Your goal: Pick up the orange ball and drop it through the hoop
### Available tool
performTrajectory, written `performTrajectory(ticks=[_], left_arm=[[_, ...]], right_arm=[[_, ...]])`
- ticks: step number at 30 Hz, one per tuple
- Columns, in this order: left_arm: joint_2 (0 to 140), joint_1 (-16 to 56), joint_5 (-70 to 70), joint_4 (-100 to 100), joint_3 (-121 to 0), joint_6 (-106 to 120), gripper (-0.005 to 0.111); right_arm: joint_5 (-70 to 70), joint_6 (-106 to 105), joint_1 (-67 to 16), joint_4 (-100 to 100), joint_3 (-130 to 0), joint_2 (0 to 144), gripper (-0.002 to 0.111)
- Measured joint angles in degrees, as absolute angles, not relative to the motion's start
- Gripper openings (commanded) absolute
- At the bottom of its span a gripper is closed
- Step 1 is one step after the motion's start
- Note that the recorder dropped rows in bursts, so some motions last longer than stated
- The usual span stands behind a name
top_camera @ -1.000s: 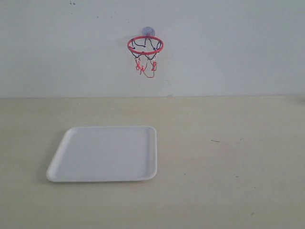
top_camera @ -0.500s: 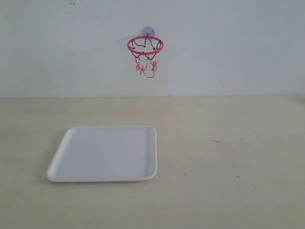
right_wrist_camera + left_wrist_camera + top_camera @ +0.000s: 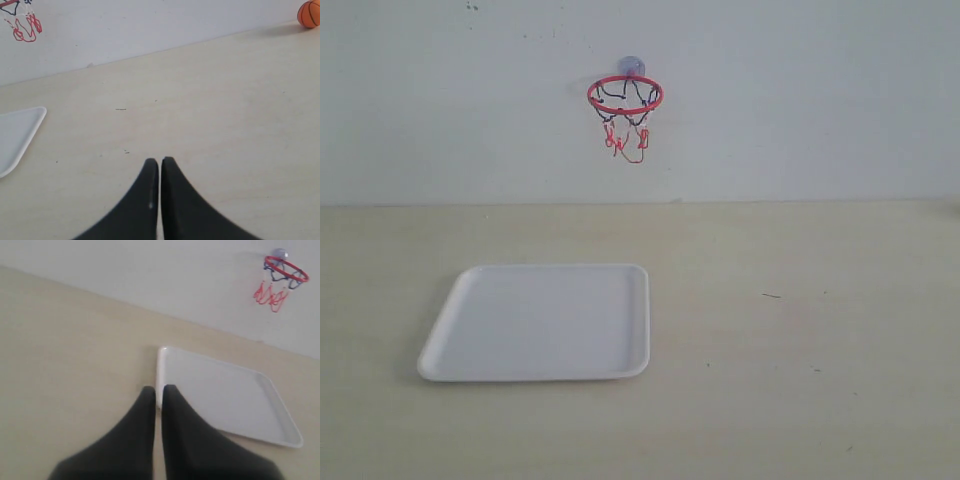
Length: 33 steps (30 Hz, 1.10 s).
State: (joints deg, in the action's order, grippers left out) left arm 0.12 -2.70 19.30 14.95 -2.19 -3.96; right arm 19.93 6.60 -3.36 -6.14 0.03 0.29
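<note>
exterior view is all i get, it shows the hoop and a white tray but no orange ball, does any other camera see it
Observer: Yes. The right wrist view shows the orange ball on the table, close to the wall.
Operator: is the right end effector near it
Observer: No. The right end effector is shut, with a long stretch of bare table between it and the ball.
Operator: and the left one
Observer: The left end effector is shut too, pointed at an edge of the white tray.
</note>
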Motion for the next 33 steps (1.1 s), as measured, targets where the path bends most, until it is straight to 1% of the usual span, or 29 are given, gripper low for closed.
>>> performTrajectory(ticks=[3, 11, 17, 29, 33], left_arm=[[0.1, -2.7, 18.6, 8.7, -1.4, -10.9, 0.004], [0.1, -2.7, 16.2, 4.0, -0.2, -10.6, 0.004], [0.1, -2.7, 17.1, 3.2, -0.2, -6.4, 0.004], [0.1, -2.7, 19.3, 2.5, -0.2, -5.8, 0.004], [0.1, -0.8, 19.3, 2.4, -0.2, -5.8, 0.004]], right_arm=[[19.8, 6.6, -3.4, -6.1, 0.0, 0.3, 0.001], [19.8, 6.6, -3.4, -6.1, 0.0, 0.3, 0.001], [19.8, 6.6, -3.4, -6.1, 0.0, 0.3, 0.001], [19.8, 6.6, -3.4, -6.1, 0.0, 0.3, 0.001], [19.8, 6.6, -3.4, -6.1, 0.0, 0.3, 0.001]])
